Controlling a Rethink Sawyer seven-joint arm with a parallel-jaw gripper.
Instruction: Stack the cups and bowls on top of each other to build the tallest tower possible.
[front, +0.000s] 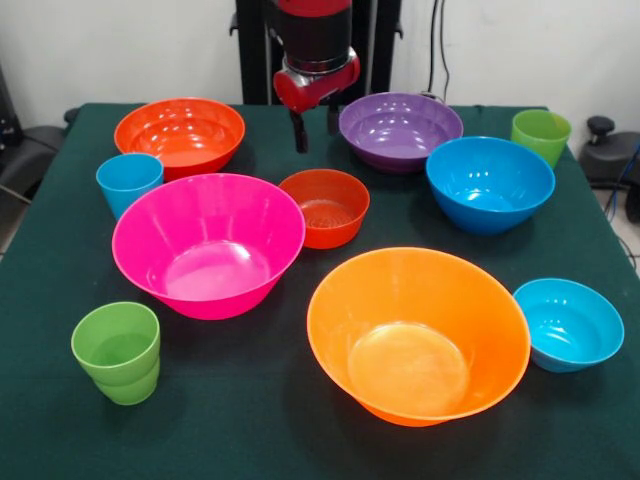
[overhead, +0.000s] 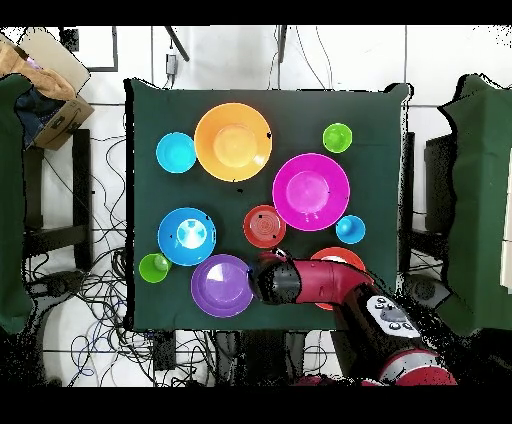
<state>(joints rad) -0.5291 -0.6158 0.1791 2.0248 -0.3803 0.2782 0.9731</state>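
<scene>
My gripper (front: 315, 125) (overhead: 262, 272) hangs open and empty above the table's far side, between the medium red-orange bowl (front: 180, 135) and the purple bowl (front: 400, 130) (overhead: 222, 285). The small red-orange bowl (front: 325, 207) (overhead: 264, 226) sits just in front of it. The large pink bowl (front: 208, 243) (overhead: 311, 191), large orange bowl (front: 418, 335) (overhead: 233, 141), blue bowl (front: 490, 183) (overhead: 187, 236) and small blue bowl (front: 568, 323) (overhead: 176, 152) stand apart, all upright. The sky blue cup (front: 128, 182) and two green cups (front: 117, 352) (front: 540, 135) stand singly. No tower shows.
Everything stands on a dark green cloth-covered table (front: 260, 420). In the overhead view my arm (overhead: 330, 285) covers most of the medium red-orange bowl. Chairs and cables lie around the table.
</scene>
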